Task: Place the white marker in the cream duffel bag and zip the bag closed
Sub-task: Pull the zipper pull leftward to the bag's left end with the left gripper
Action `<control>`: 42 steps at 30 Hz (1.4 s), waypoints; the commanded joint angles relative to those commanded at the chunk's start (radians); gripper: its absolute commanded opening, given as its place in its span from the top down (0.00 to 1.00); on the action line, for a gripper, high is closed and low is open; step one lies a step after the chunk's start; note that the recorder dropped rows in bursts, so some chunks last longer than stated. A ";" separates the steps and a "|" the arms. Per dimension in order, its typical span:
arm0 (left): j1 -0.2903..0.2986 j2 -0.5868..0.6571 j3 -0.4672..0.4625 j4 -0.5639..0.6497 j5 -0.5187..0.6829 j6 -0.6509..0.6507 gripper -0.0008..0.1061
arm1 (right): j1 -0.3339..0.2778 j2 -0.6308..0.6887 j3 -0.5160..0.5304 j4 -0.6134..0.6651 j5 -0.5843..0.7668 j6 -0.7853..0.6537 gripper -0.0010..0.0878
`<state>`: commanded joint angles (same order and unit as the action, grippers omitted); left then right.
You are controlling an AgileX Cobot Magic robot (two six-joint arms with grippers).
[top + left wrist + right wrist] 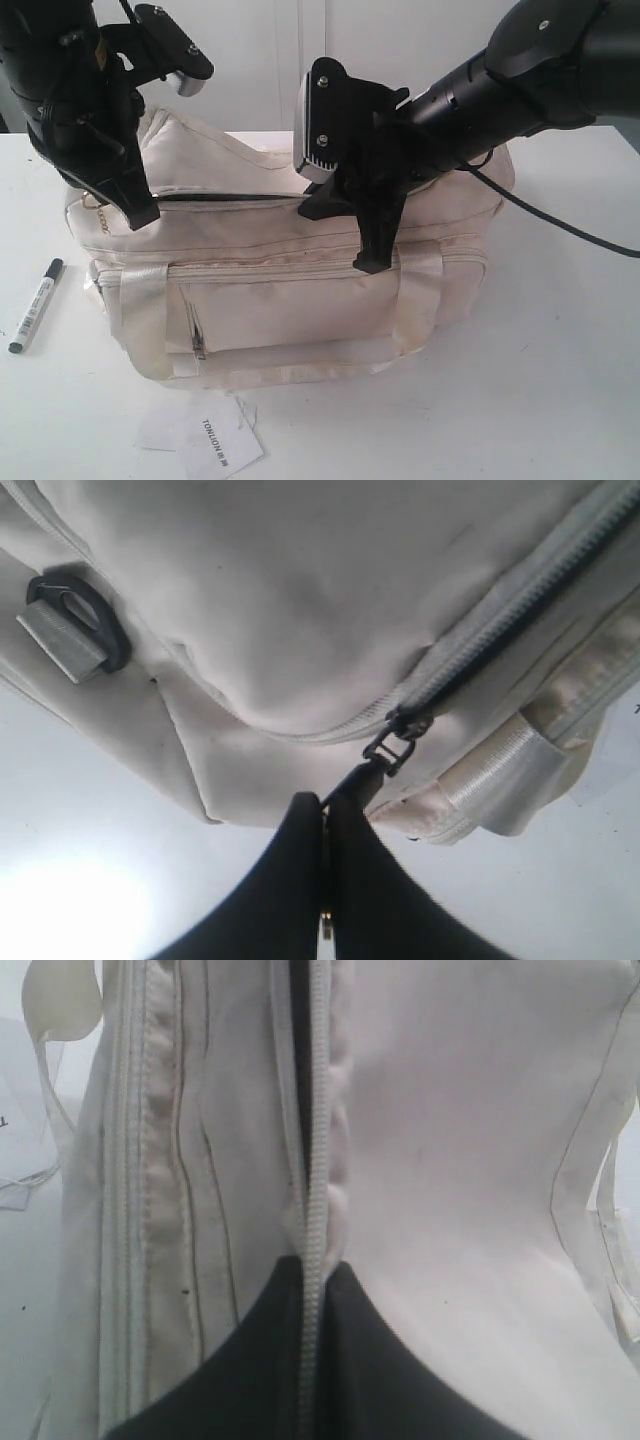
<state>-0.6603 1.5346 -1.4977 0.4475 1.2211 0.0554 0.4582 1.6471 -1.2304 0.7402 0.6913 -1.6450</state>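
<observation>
One cream duffel bag [300, 310] on one white table [560, 400]; one white marker [34, 305] near the table's left edge; two paper slips by its front edge, one printed tag [222, 447] and one fainter plain sheet [158, 428] beside it; two grippers, the left gripper [142, 214] and the right gripper [374, 262], one per arm; two zip lines countable on the bag in the exterior view: one top flap zip [230, 197], one long front zip [270, 268]; two satin handle straps [420, 300] down the bag's front; one black strap ring [75, 620] and one zip pull [390, 750] in the left wrist view.
</observation>
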 joint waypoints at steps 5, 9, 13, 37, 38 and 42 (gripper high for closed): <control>0.000 0.000 0.000 0.011 0.000 0.000 0.99 | 0.000 0.000 0.000 0.000 0.000 0.000 0.99; 0.010 0.000 0.000 0.015 0.000 0.005 0.99 | 0.000 0.000 0.000 0.000 0.000 0.000 0.99; 0.062 0.000 0.000 -0.031 0.000 0.005 0.99 | 0.000 0.000 0.000 0.000 0.000 0.000 0.99; 0.080 0.000 0.000 0.034 0.000 0.005 0.99 | 0.000 0.000 0.000 -0.002 -0.016 0.000 0.99; 0.080 0.000 0.000 0.034 0.000 0.005 0.99 | 0.000 0.000 0.000 -0.002 -0.016 0.000 0.99; 0.080 0.000 0.000 0.042 0.000 0.005 0.99 | 0.000 0.000 0.000 -0.004 -0.016 0.000 0.99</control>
<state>-0.5806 1.5346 -1.4977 0.4894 1.2211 0.0607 0.4582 1.6471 -1.2304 0.7358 0.6754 -1.6450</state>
